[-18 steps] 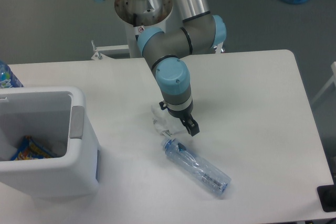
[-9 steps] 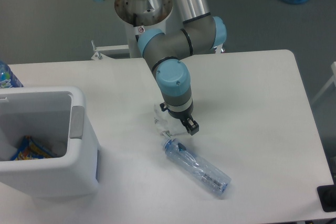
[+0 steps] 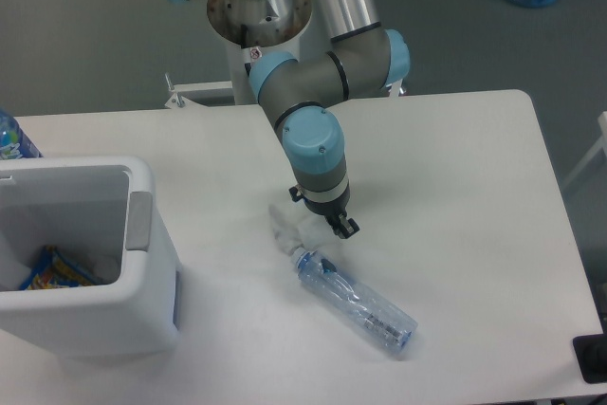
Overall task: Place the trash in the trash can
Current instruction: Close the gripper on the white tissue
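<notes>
The gripper [image 3: 327,226] hung low over the white surface [image 3: 455,168], a little to the right of the trash can [image 3: 142,263]. Its dark fingers [image 3: 345,228] pointed down at the crumpled clear plastic wad [image 3: 287,228]. From this view I could not tell if they were wide, narrow, or holding the wad. The plastic bottle [image 3: 356,301] lay on its side just below the wad, farther right from the can and apart from the fingers. Inside the can lay a colourful wrapper [image 3: 52,269]. Behind the can's far left corner stood a blue bottle [image 3: 13,138].
</notes>
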### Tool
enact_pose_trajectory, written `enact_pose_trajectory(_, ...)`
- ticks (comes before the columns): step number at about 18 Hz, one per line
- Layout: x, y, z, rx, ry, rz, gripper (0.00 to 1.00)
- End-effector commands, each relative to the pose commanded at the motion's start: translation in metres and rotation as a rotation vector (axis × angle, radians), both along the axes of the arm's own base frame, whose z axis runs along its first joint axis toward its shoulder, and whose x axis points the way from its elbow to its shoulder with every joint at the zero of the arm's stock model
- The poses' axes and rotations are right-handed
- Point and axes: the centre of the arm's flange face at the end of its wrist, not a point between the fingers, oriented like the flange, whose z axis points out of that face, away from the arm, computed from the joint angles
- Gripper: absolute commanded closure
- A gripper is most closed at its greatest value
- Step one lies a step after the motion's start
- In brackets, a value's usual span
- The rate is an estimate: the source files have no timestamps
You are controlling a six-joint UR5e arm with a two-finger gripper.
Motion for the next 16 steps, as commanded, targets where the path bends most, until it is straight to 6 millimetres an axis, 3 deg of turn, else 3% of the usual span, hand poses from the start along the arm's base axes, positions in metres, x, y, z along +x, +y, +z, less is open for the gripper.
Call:
enact_pose_trajectory(3,0.000,0.000,0.001,0.003,0.003,0.009,0.91)
enact_pose_trajectory(12,0.003,-0.003,0.028,0.035,0.019,-0.002,0.94)
enact_pose_trajectory(14,0.004,-0.004,0.040,0.062,0.025,0.000,0.94)
enact_pose_trajectory(16,0.007,-0.005,0.065,0.135,0.022,0.013,0.94)
